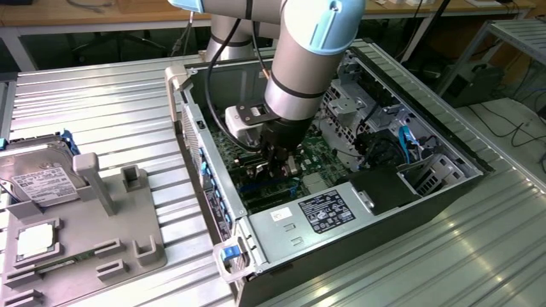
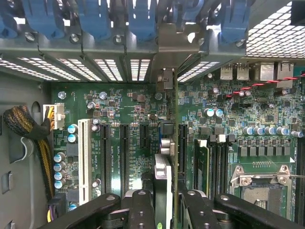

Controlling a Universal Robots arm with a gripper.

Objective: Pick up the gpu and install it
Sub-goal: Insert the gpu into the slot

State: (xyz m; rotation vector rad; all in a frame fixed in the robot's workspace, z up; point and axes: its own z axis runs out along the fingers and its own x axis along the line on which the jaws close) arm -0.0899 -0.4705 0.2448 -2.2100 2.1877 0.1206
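The gripper is clamped on the graphics card, held edge-on just above the motherboard between black slots inside the computer case. A braided cable bundle lies at the board's edge; blue latches line one wall of the case.

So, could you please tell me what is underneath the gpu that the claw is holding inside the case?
Under the gpu, gripped edge-on by the claw, lies the green motherboard with its black expansion slots. The slot directly beneath the card is covered by it, so seating cannot be judged.
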